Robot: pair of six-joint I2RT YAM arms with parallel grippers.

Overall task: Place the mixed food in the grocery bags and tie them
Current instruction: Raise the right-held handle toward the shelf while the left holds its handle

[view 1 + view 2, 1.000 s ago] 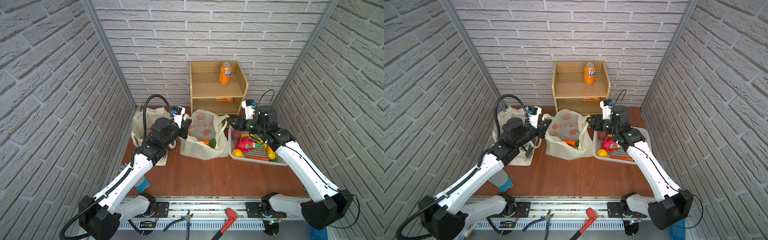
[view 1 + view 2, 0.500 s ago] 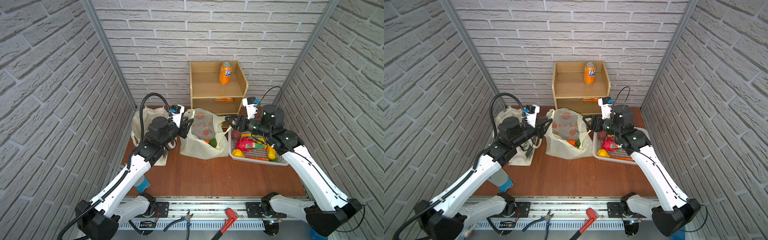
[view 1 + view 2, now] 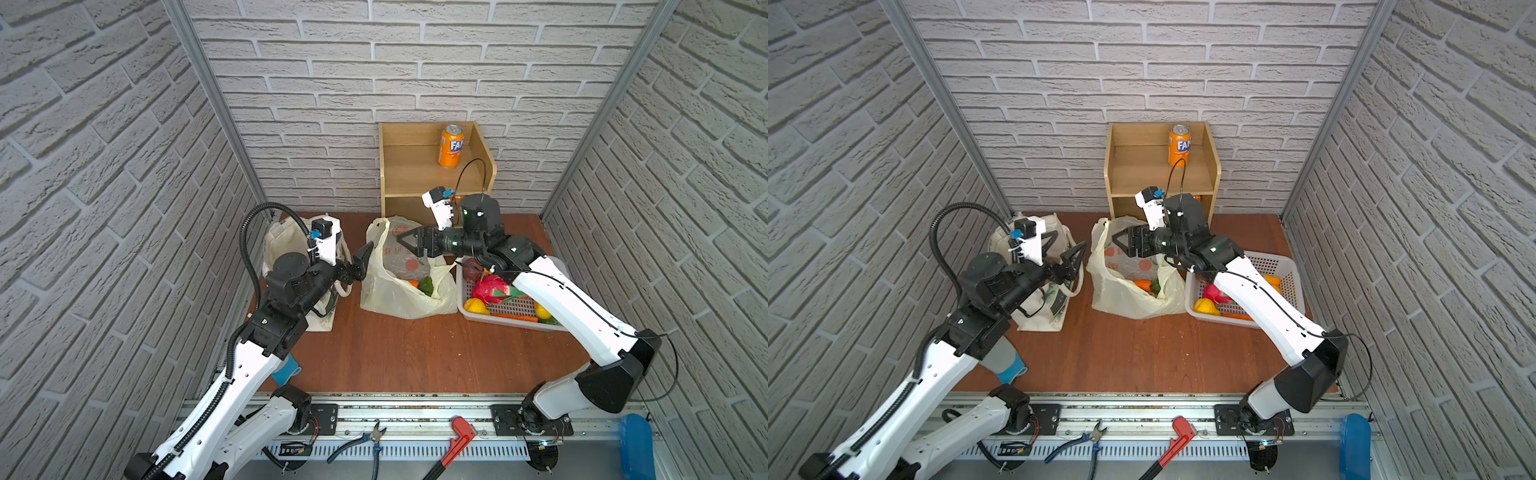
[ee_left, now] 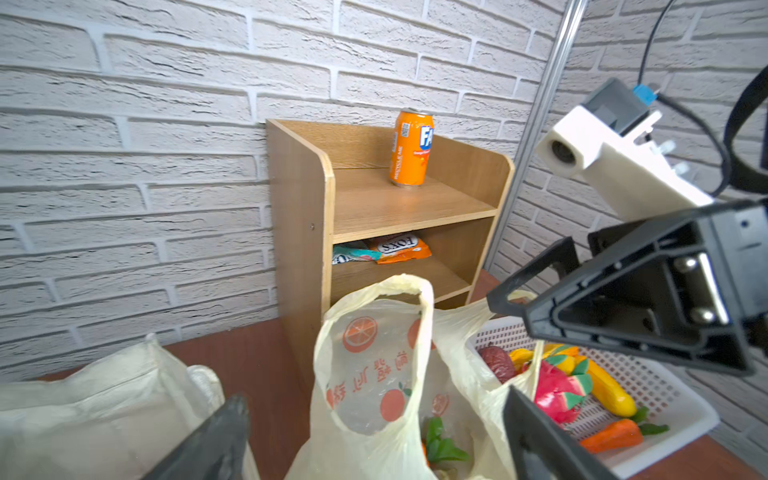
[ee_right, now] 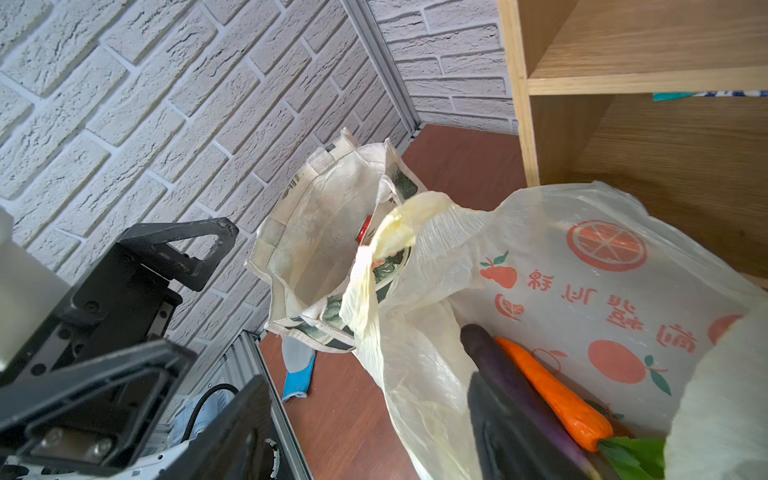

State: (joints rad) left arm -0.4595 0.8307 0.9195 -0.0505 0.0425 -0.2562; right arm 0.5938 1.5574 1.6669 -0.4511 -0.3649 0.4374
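1. The left gripper (image 3: 1069, 245) is wide open and holds nothing.
2. It hangs in the air between the tote (image 3: 280, 241) and the bag (image 3: 399, 295). It is near the bag but does not touch it.
3. The right gripper (image 3: 405, 244) is open too, and nothing is in it.
4. It hangs over the open mouth of the bag and points at the left gripper.
5. Down in the bag lie an aubergine (image 5: 498, 357) and a carrot (image 5: 552, 399), side by side and touching. A green leaf (image 5: 636, 457) is next to them.
6. The bag's handle (image 4: 399, 282) sticks up loose. The bag is not tied.
7. The tote stands open on the table (image 3: 415, 353), left of the bag in both top views. A bit of red shows inside it, too small to tell what.
8. The basket (image 3: 1275, 266) sits just beside the bag on its other side. A pink fruit (image 3: 492, 289) and a yellow fruit (image 3: 476, 306) lie in it.
9. The shelf (image 3: 415, 178) stands behind the bag at the back wall. A can (image 3: 451, 146) stands upright on its upper board. Packets (image 4: 401, 249) lie on the lower one.
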